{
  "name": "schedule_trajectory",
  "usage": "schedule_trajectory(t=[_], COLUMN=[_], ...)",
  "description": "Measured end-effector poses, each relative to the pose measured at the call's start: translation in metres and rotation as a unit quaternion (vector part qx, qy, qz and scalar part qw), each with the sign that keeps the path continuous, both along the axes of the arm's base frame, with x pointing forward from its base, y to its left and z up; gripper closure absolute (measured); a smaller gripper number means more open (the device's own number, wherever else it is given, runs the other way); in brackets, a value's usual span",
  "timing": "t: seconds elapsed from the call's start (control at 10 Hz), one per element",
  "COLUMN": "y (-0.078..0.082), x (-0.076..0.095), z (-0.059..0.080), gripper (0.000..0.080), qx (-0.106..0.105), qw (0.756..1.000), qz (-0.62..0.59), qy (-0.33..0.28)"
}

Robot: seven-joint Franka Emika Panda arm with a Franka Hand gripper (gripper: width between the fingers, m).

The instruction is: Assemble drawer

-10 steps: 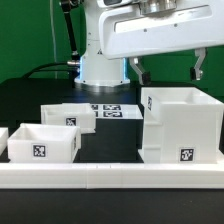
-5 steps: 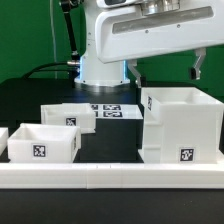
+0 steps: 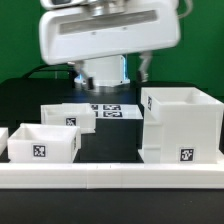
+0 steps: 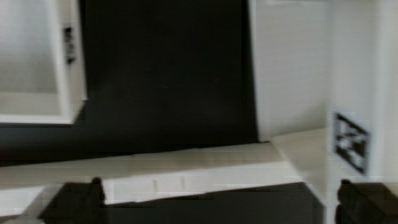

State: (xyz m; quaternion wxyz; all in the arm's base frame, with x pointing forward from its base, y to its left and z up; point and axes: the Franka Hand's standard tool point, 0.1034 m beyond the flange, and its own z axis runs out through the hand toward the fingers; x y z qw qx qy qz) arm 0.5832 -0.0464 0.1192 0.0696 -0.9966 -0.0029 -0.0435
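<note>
Exterior view: the white arm head fills the upper middle of the frame, above the black bench; nothing on the bench is lifted.

Drawer parts: the case stands on the bench at the exterior view's right, at mid-height of the frame; its open side faces upward and a square tag shows low on its near face. Two trays lie at the exterior view's left; the front tray sits at the lower left with a tag on its near wall, open top up; the rear tray sits just behind it, nearer the centre. Both trays are apart from the case, with bare bench between.

Other items: a long white rail runs across the bottom of the frame, just in front of the case and the front tray; whether it touches them cannot be told. The marker board lies flat at centre frame, between the rear tray and the case.

Wrist view: the fingers are spread wide, two dark tips well apart, holding nothing; only bench and rail show between them. One tip is close to the tagged wall of the case, the other is out toward a tray; the picture is blurred, so finer detail cannot be read.
</note>
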Motion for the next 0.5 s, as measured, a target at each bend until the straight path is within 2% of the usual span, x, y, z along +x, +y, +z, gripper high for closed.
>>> schedule_trajectory(t=[0.1,0.5], y=[-0.0096,-0.0066], x=[-0.0039,-0.0031], z=[-0.007,-0.007], gripper=[0.015,0.015], qx=[-0.001,-0.003], qw=[1.0,1.0], qz=[-0.001,-0.006], qy=[0.001,0.002])
